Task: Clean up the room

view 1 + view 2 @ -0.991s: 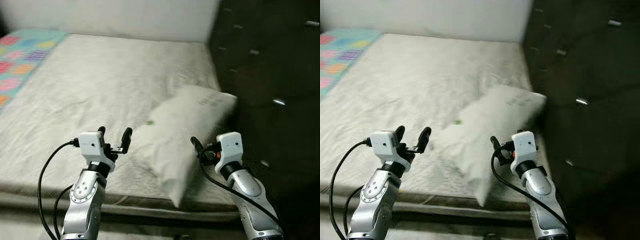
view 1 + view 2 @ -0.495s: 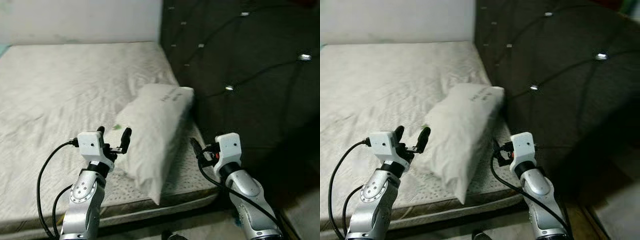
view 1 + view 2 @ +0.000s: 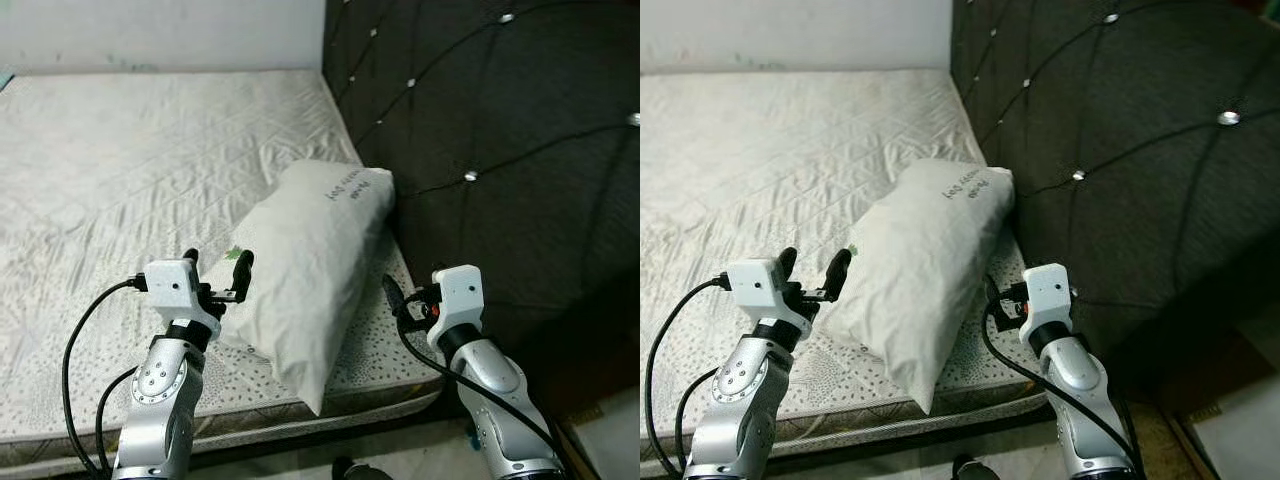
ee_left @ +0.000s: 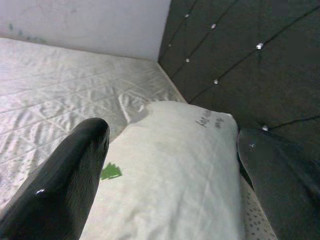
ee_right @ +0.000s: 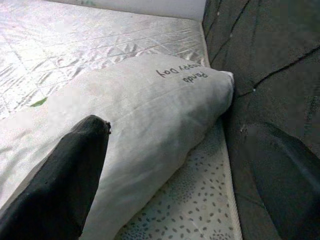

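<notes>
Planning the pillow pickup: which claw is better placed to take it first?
Probably the left. The left claw is open and right beside the white fabric pillow, level with its green mark. The right claw, also open, sits lower, by the pillow's end at the speckled mattress edge.

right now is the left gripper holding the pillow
No, the left gripper hangs open just short of the white pillow, which lies on the mattress with neither finger closed on it.
</notes>
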Motion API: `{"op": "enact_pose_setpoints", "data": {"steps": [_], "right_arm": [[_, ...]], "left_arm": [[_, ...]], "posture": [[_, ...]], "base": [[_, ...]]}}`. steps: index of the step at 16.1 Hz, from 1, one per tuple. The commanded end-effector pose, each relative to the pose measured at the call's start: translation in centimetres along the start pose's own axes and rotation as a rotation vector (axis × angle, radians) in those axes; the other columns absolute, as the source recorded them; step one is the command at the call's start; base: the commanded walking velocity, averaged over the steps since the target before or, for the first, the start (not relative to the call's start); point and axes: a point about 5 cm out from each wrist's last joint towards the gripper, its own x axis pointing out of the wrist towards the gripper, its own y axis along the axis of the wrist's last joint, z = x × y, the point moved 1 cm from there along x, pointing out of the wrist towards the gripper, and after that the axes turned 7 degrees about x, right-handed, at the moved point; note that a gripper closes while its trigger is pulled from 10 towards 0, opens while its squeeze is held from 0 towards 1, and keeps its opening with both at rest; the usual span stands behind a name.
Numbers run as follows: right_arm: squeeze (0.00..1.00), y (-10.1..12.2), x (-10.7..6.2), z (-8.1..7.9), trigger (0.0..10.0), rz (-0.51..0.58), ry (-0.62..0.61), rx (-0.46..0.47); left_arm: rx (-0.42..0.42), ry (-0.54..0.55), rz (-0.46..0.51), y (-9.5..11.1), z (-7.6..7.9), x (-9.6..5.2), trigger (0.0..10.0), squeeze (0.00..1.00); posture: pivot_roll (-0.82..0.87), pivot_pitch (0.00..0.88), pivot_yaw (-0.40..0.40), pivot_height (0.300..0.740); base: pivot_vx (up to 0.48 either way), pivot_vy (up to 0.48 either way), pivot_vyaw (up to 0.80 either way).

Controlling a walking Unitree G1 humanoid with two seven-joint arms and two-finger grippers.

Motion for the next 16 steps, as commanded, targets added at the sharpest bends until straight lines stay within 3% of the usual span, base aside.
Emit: {"op": "enact_pose_setpoints", "data": {"steps": [1,8,16], "right_arm": [[0.00,0.36,-0.10,-0.09,10.0,0.008,0.008,0.005],[0.00,0.49,0.09,-0.24,10.0,0.010,0.024,0.007],[0.00,0.55,0.20,-0.51,10.0,0.012,0.045,-0.001]], "left_arm": [[0.008,0.008,-0.002,0.20,-0.14,-0.17,10.0,0.00],[0.020,0.054,-0.018,0.15,-0.67,-0.13,10.0,0.00],[0.020,0.070,-0.018,0.25,-0.80,-0.04,10.0,0.00]], "posture": [[-0.08,0.177,-0.013,0.711],[-0.08,0.182,-0.012,0.641],[-0.08,0.180,-0.015,0.641]], "base": [[0.000,0.000,0.00],[0.000,0.000,0.00],[0.000,0.000,0.00]]}}
